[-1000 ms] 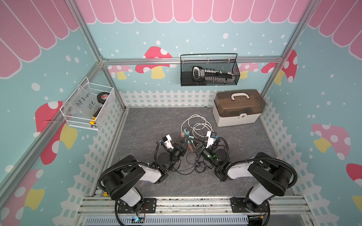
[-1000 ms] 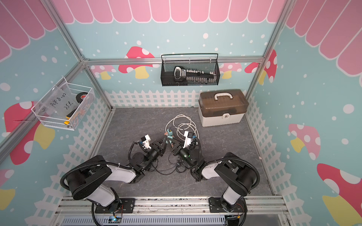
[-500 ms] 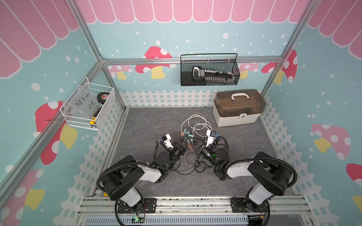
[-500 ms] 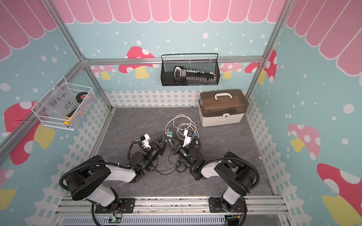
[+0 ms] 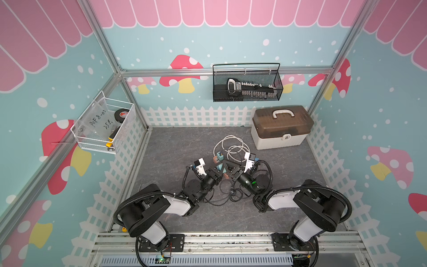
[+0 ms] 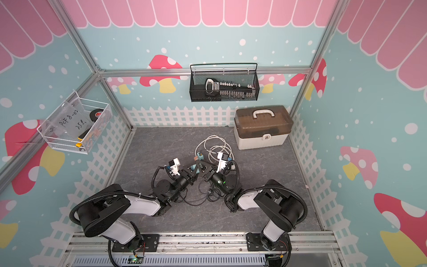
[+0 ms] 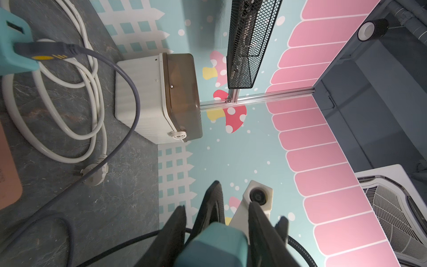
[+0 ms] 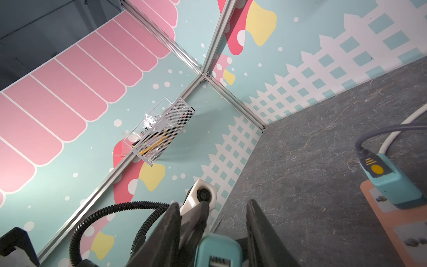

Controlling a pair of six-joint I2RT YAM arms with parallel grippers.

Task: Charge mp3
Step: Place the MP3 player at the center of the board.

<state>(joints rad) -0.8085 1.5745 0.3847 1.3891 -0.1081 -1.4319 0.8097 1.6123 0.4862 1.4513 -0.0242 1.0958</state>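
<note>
Right gripper [image 8: 213, 208] pinches the mp3 [image 8: 217, 250] midway between both arms. The left gripper [image 7: 217, 205] flanks the same mp3, and we cannot tell whether it presses or stands loose. We judge the long axis runs wrist to wrist, slotted end pointing back at the right wrist. Both arms are equally near. Charger [image 7: 13, 48], cable [image 7: 129, 92] plugged in, sits just beyond the fingertips, away from the bases. The cable's free end is hidden.
</note>
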